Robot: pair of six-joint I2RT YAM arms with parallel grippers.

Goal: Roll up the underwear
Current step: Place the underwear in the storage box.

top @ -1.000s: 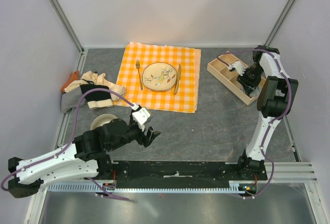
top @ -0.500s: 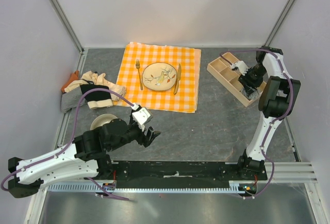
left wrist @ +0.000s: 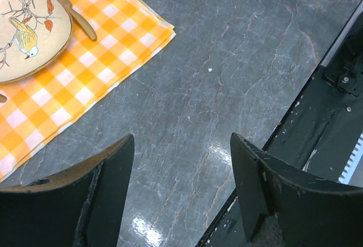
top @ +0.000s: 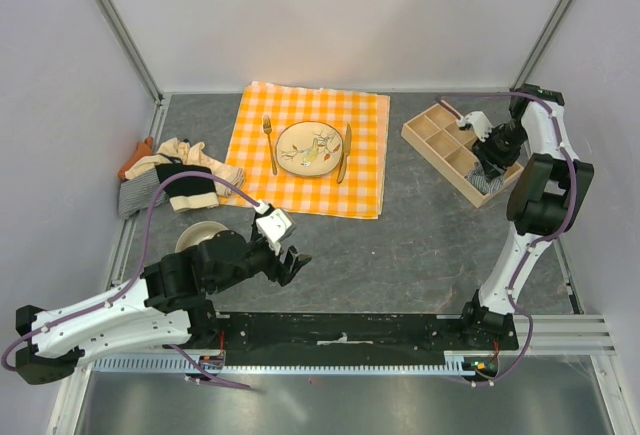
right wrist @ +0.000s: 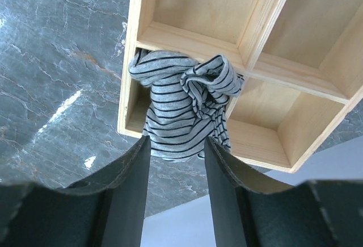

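On the bench (top: pixel 420 235), striped underwear (right wrist: pixel 176 105) fills the tray's (right wrist: pixel 131 59) corner compartment, seemingly stowed there. Our right tool (right wrist: pixel 177 140) and left tool (left wrist: pixel 181 139) gape empty.

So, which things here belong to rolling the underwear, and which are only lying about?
For the job: striped underwear in the wooden box; underwear pile at the left.
Lying about: checked tablecloth, plate, fork, knife, bowl.

Bright, even overhead light, faint soft shadows, white glare patches on the glossy table (left wrist: pixel 218 150) in both wrist views, warm tint on the back wall (top: pixel 300 73), top view sharp, wrist-view foregrounds dark and slightly soft.
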